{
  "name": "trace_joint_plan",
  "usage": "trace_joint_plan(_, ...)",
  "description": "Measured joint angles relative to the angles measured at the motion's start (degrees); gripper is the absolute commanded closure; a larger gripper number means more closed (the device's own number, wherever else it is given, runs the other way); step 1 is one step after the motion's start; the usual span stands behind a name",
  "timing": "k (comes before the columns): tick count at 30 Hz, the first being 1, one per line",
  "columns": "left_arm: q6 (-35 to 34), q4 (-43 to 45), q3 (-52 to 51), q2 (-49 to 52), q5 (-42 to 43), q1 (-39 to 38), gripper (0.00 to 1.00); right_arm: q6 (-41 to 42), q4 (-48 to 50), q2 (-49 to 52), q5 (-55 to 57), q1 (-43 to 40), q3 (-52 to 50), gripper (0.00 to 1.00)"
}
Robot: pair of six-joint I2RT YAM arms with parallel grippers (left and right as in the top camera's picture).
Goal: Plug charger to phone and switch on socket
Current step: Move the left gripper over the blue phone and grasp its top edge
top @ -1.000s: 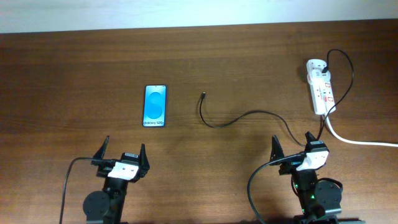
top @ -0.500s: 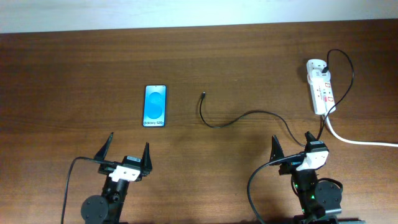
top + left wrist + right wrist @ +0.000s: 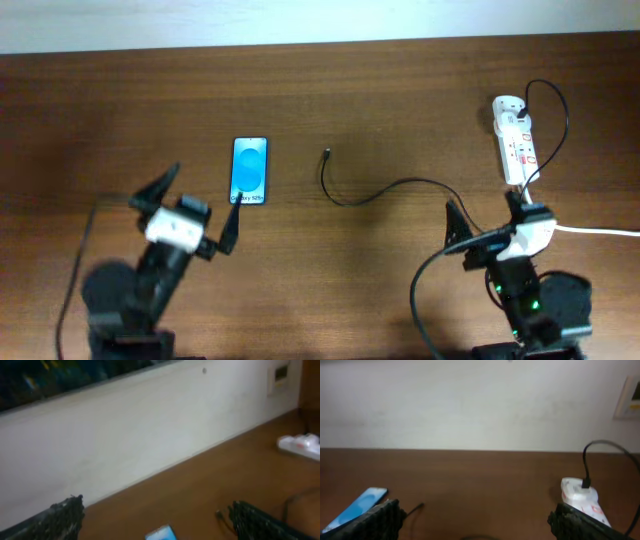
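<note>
Both empty, jaws wide: left gripper (image 3: 204,192) just beside the phone (image 3: 250,170), right gripper (image 3: 482,204) near the socket (image 3: 515,140). The charger (image 3: 385,188) lay between them, its plug tip (image 3: 327,153) apart from the phone. Best bet: pinch close behind the tip, keep it level with the port.

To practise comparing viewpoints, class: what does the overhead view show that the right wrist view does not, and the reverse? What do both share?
Only overhead: the left gripper, open near the phone, and the thick white cord leaving the socket. Only right wrist: a wall plate at upper right. Both: the pale wall, the phone, the charger's free tip and the socket.
</note>
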Motion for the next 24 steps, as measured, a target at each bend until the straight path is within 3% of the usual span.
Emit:
trace_joint_plan(9, -0.42, -25.66, 32.26, 29.22, 7.63, 0.04, 0.01, 0.02, -25.99, 23.28, -1.14, 0.0, 30.77, 0.02)
trace_joint_plan(16, -1.99, -34.82, 34.73, 37.55, 9.88, 0.04, 0.01, 0.02, -45.07, 39.87, -4.09, 0.0, 51.67, 0.02)
trace_joint_plan(21, -7.67, -33.4, 34.8, 42.6, 10.47, 0.02, 0.06, 0.02, -46.82, 45.33, -4.61, 0.0, 53.83, 0.02)
trace_joint_plan(24, -14.99, -36.3, 39.15, 48.17, 5.79, -0.2, 0.0, 0.02, -47.8, 46.84, -5.7, 0.0, 53.83, 0.02)
